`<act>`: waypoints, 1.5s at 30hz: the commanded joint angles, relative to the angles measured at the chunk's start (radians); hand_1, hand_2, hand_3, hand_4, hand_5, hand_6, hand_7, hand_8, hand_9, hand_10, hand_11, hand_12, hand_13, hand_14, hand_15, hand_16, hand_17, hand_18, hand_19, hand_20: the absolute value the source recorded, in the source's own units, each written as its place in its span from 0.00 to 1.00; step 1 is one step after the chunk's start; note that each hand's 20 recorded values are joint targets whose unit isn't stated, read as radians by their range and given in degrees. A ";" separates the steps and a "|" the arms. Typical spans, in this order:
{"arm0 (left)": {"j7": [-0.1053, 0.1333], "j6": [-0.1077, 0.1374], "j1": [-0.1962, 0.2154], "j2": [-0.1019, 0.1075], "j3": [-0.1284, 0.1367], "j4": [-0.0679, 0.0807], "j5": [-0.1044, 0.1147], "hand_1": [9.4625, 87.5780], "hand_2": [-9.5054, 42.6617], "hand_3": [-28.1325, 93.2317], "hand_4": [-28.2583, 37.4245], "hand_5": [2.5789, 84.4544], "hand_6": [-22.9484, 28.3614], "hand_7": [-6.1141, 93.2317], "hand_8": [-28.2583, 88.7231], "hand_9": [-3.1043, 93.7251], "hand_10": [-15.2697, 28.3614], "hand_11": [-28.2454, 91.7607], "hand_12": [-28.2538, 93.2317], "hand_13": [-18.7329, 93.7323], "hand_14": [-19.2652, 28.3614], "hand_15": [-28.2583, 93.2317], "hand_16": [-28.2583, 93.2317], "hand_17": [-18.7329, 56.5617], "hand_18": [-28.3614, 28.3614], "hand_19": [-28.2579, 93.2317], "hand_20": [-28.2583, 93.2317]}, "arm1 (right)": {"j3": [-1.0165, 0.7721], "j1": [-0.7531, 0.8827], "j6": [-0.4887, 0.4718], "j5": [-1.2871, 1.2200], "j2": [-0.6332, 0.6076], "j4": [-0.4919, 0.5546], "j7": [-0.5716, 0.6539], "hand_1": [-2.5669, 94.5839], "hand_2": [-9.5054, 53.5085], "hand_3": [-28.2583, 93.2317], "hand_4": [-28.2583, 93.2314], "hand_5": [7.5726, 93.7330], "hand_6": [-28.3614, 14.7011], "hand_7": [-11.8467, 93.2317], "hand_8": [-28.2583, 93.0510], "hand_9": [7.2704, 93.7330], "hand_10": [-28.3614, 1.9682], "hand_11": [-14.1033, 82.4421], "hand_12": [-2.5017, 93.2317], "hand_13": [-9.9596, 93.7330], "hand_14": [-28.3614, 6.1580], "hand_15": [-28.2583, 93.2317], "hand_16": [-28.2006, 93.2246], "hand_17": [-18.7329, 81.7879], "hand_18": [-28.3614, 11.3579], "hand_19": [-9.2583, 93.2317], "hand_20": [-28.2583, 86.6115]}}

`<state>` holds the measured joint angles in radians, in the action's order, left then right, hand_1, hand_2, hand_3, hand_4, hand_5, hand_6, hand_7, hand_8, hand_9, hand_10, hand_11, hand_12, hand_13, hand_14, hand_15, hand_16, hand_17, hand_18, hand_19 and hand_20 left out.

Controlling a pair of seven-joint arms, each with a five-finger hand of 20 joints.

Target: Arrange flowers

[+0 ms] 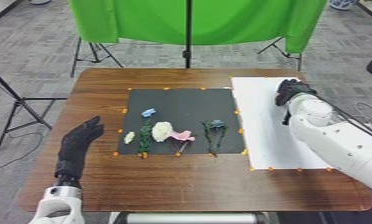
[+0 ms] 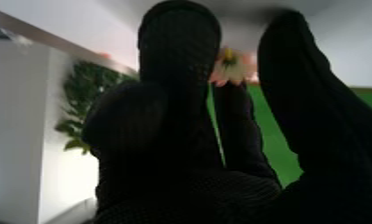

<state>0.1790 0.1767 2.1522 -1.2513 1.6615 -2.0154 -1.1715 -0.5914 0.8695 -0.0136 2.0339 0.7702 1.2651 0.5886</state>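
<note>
- Best to settle the pink bloom and leaves, beside the right hand, gently, petals uncrushed; whether it grips them, I cannot tell.
- Its arm slants inward, hand over the white sheet.
- Left hand: fingers straight, apart from the white flower.

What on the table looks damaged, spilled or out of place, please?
Nothing clearly stands out. The pink flower touches the large white bloom on the dark sheet, which looks ordinary for loose flowers; I see no spill or breakage.
</note>
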 commanded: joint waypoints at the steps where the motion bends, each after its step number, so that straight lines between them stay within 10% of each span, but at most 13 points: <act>1: -0.004 -0.006 0.008 -0.009 0.002 0.004 -0.004 0.15 0.27 0.78 0.00 0.51 0.55 0.15 0.20 0.48 0.65 0.38 0.36 0.44 0.76 0.41 0.26 0.26 0.75 0.31 0.39 | 0.078 0.046 0.263 0.048 -0.010 -0.016 -0.081 0.60 0.00 0.72 0.04 0.70 0.74 0.29 0.23 0.78 0.60 0.25 0.22 0.98 0.77 0.66 0.48 0.81 0.45 1.00 0.64; 14: -0.013 -0.011 0.013 -0.009 0.008 0.001 -0.007 0.15 0.27 0.78 0.00 0.51 0.55 0.15 0.20 0.48 0.65 0.38 0.36 0.44 0.76 0.41 0.26 0.26 0.75 0.31 0.39 | -0.101 0.300 0.134 -0.019 -0.168 0.530 -0.136 0.64 0.00 0.71 0.04 0.84 0.72 0.31 0.29 0.95 0.65 0.24 0.33 1.00 0.80 0.68 0.49 0.84 0.46 1.00 0.69; 27: -0.021 -0.026 0.001 -0.003 0.001 0.006 -0.010 0.15 0.27 0.77 0.00 0.51 0.55 0.15 0.20 0.48 0.65 0.38 0.36 0.44 0.76 0.41 0.26 0.26 0.75 0.31 0.39 | -0.112 0.405 0.130 -0.061 -0.128 0.590 -0.156 0.63 0.00 0.70 0.05 0.84 0.72 0.30 0.29 0.94 0.65 0.23 0.34 1.00 0.80 0.68 0.50 0.84 0.46 1.00 0.70; 42: -0.015 -0.027 0.005 -0.004 0.003 0.005 -0.012 0.17 0.26 0.78 0.00 0.51 0.54 0.15 0.20 0.48 0.65 0.38 0.36 0.44 0.76 0.41 0.26 0.26 0.75 0.31 0.39 | -0.408 0.605 -0.064 -0.115 -0.140 0.751 -0.152 0.44 0.00 0.75 0.07 0.60 0.66 0.22 0.16 0.82 0.55 0.32 0.21 0.99 0.75 0.66 0.50 0.84 0.47 1.00 0.68; 45: -0.013 -0.033 0.000 -0.004 -0.001 0.006 -0.014 0.17 0.26 0.78 0.01 0.51 0.54 0.15 0.20 0.48 0.65 0.38 0.36 0.44 0.76 0.41 0.26 0.26 0.75 0.31 0.39 | -0.571 0.742 0.046 -0.133 -0.086 0.792 -0.149 0.39 0.00 0.73 0.09 0.57 0.64 0.21 0.17 0.82 0.52 0.32 0.21 1.00 0.75 0.65 0.50 0.84 0.46 1.00 0.69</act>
<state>0.1685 0.1601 2.1486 -1.2515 1.6654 -2.0153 -1.1775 -0.9366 1.4275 -0.0741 1.9219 0.6353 1.9829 0.4299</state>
